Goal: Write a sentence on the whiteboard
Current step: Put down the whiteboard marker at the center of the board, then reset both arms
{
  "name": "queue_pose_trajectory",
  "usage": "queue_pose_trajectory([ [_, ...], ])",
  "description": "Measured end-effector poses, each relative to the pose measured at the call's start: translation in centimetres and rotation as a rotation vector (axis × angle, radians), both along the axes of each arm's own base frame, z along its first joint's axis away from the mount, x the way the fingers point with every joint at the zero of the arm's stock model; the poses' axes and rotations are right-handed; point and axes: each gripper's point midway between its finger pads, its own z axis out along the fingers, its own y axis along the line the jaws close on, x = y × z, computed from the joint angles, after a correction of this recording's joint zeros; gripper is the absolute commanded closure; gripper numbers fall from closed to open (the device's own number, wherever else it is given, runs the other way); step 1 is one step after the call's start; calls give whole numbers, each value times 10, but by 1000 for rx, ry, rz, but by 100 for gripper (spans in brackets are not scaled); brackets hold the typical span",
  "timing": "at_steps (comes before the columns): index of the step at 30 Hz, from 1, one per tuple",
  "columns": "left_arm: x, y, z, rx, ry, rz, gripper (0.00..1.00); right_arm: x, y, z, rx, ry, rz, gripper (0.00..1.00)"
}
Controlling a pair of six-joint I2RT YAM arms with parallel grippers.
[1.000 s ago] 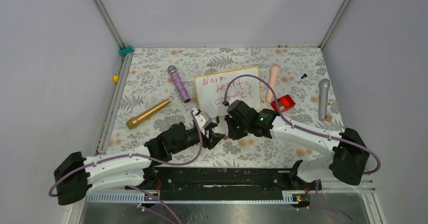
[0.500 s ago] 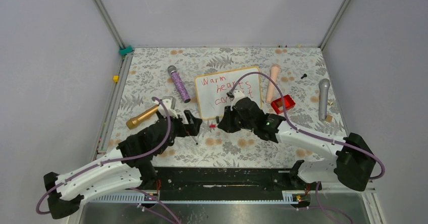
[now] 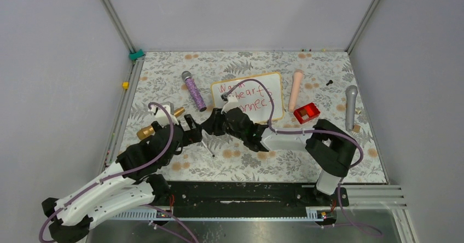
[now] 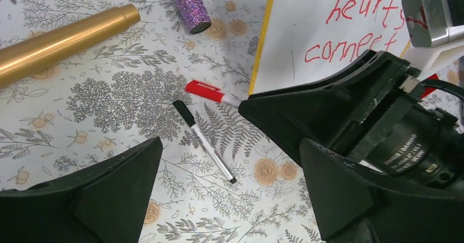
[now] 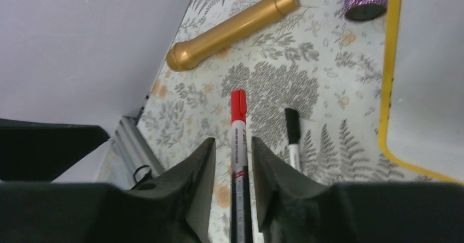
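The whiteboard (image 3: 273,103) lies at the table's middle back, with its yellow-wood edge in the left wrist view (image 4: 262,40). The red sentence (image 3: 246,96) reads "Warm hearts connect"; "hearts connect" shows in the left wrist view (image 4: 355,29). My right gripper (image 3: 210,126) is left of the board and opening around a red marker (image 5: 238,139), whose red end (image 4: 210,92) points left. My left gripper (image 3: 197,131) is open and empty (image 4: 231,144), facing the right gripper. A thin black-capped pen (image 4: 203,140) lies on the table below both.
A gold cylinder (image 4: 60,40) and a purple glitter microphone (image 3: 193,91) lie left of the board. A peach cylinder (image 3: 296,88), an open red box (image 3: 306,112) and a grey microphone (image 3: 350,106) lie to its right. Walls surround the table.
My right gripper has left the board's lower edge and swung left over the table with the red marker. My left arm has reached forward and left, and its gripper now faces the right one.
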Motion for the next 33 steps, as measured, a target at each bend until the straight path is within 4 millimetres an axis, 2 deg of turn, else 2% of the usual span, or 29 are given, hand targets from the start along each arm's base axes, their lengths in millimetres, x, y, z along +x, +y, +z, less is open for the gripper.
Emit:
queue_pose_trajectory([
  [1, 0, 1, -1, 2, 3, 5, 1, 3, 4, -2, 5, -2, -14, 35],
  [2, 0, 2, -1, 3, 5, 10, 1, 6, 5, -4, 9, -4, -31, 29],
  [4, 1, 4, -2, 6, 9, 17, 1, 11, 5, -9, 2, -7, -60, 24],
  [6, 1, 6, -4, 11, 16, 20, 1, 15, 2, -11, -5, -11, -88, 15],
  [11, 2, 5, -10, 31, 41, 16, 1, 14, -7, -10, -16, -37, -95, 13],
  [15, 2, -1, -16, 50, 59, -20, 1, 5, -40, -2, -62, -75, -84, 13],
  [17, 4, -5, -18, 57, 58, -34, 1, 7, -68, 10, -62, -109, -106, 13],
  [20, 7, -7, -22, 74, 53, -44, 1, 16, -127, 24, -89, -172, -191, 15],
  [25, 21, -3, -26, 120, 29, -18, 1, 40, -220, 32, -208, -232, -368, 19],
  [28, 40, 14, -28, 121, -5, 63, 1, 66, -285, 25, -259, -188, -541, 19],
  [30, 55, 33, -32, 124, -31, 144, 1, 74, -324, 13, -311, -160, -652, 19],
  [33, 74, 61, -39, 152, -55, 248, 1, 78, -358, -4, -420, -148, -736, 19],
])
